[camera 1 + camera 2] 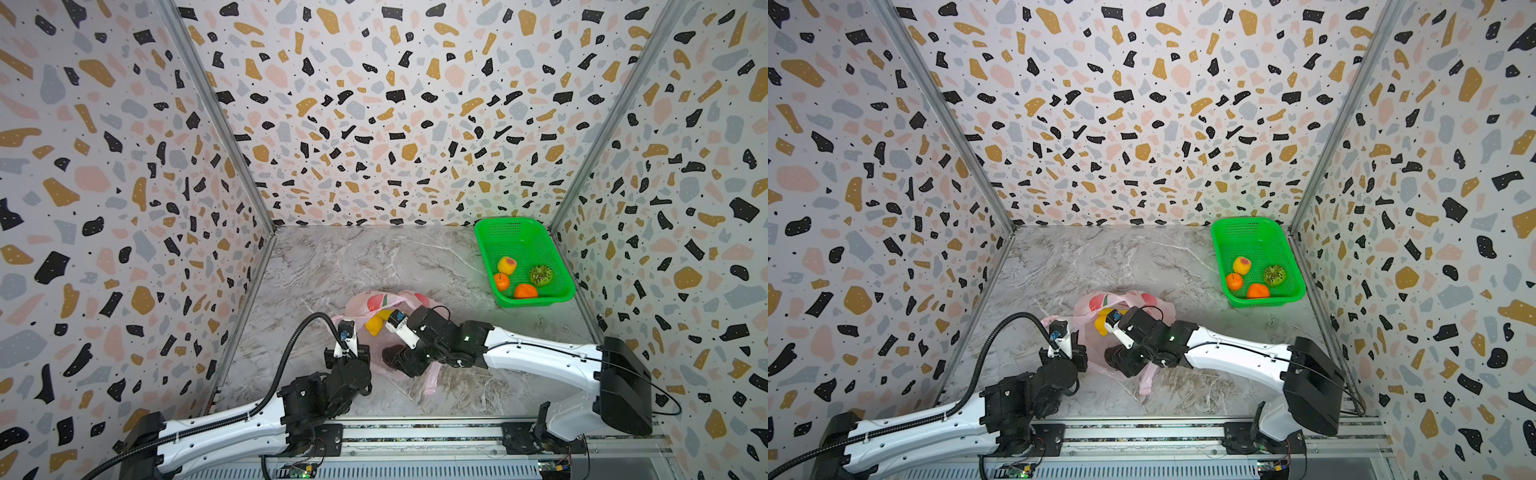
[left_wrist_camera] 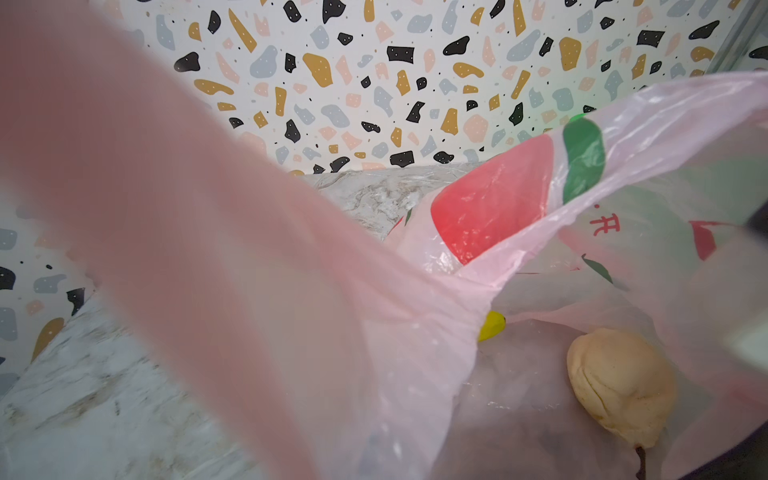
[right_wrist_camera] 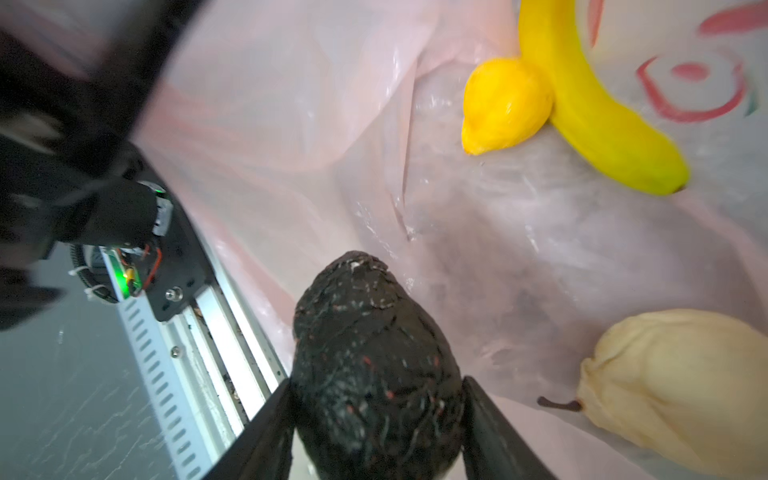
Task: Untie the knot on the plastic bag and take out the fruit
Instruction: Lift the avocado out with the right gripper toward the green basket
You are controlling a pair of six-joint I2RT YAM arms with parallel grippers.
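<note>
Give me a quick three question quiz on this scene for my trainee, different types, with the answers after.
1. How many fruits lie in the green basket?
2. True or false: the right gripper holds nothing.
3. Which fruit is inside the plastic bag? A kiwi half, B banana, C tangerine.
Key: 1 four; 2 false, it grips the avocado; 3 B.

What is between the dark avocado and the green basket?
The pear, the right arm and the pink bag, whose thin wall surrounds the avocado held in the right gripper. Beyond it, the table to the basket looks bare.
</note>
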